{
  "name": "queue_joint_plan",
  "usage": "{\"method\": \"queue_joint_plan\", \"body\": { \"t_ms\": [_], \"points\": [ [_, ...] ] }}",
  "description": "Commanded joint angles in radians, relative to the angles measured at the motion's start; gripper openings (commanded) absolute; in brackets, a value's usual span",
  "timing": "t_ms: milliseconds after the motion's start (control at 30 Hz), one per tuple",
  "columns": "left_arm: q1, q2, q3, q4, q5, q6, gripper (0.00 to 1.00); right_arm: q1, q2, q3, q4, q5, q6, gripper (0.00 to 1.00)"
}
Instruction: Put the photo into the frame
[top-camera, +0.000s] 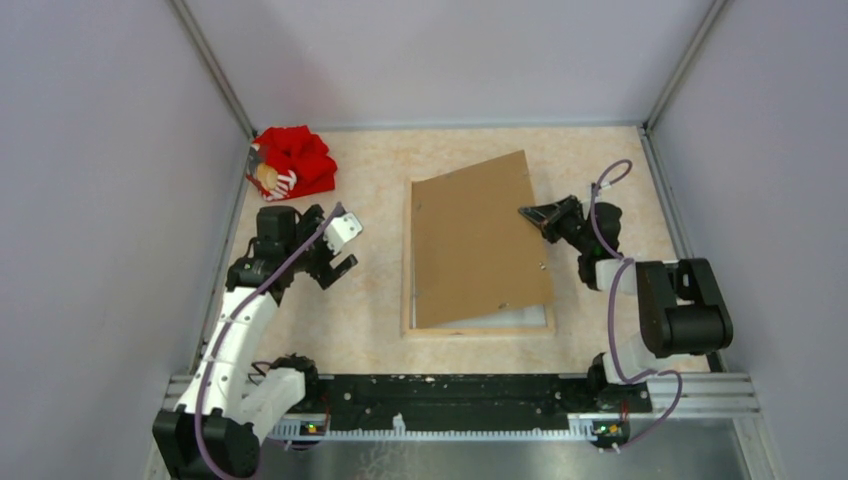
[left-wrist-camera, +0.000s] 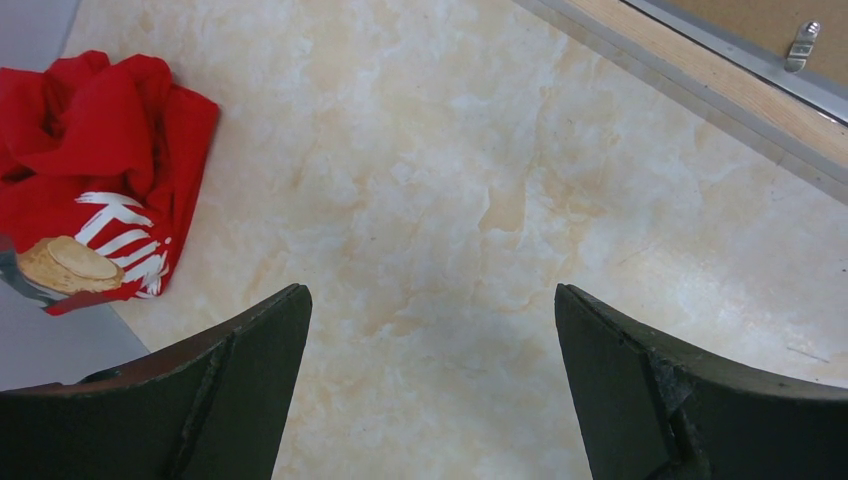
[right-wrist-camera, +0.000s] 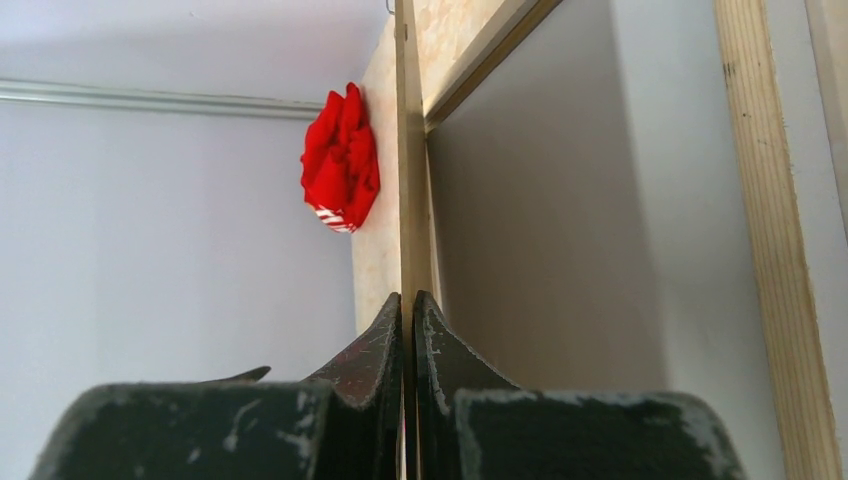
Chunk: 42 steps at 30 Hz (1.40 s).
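Observation:
The frame (top-camera: 407, 262) lies flat mid-table with its light-wood back up; one rail (left-wrist-camera: 720, 80) crosses the left wrist view's top right corner. A plain brown backing board (top-camera: 470, 240) lies skewed over it, its right edge lifted. My right gripper (top-camera: 528, 213) is shut on that edge, and the board (right-wrist-camera: 406, 150) runs edge-on between its fingers. Inside the frame, under the board, a pale sheet (top-camera: 510, 318) shows. I cannot tell whether it is the photo's back. My left gripper (top-camera: 340, 268) hovers open over bare table left of the frame, holding nothing.
A crumpled red cloth (top-camera: 292, 160) with a white-striped patch lies at the back left corner, near the left wall. A small metal clip (left-wrist-camera: 803, 42) sits on the frame's back. Grey walls close in the table on three sides.

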Motion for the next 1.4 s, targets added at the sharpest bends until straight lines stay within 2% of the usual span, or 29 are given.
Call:
{"method": "queue_joint_plan", "body": {
  "t_ms": [0,467,767,1233,1367],
  "points": [
    [0.0,0.009,0.009,-0.016,0.001,0.008,0.98,-0.006,0.003,0.002,0.108,-0.003,0.004,0.0],
    [0.0,0.03,0.004,-0.004,0.003,0.01,0.98,0.008,-0.012,-0.042,0.086,0.002,-0.033,0.0],
    [0.0,0.025,-0.002,-0.001,0.007,0.013,0.98,0.009,-0.052,-0.048,-0.008,0.025,-0.046,0.0],
    [0.0,0.02,-0.018,0.008,0.006,0.025,0.98,0.02,0.024,-0.078,0.014,0.01,-0.076,0.0],
    [0.0,0.026,-0.02,0.013,0.011,0.024,0.98,0.028,0.024,-0.08,-0.027,0.018,-0.119,0.0]
  ]
}}
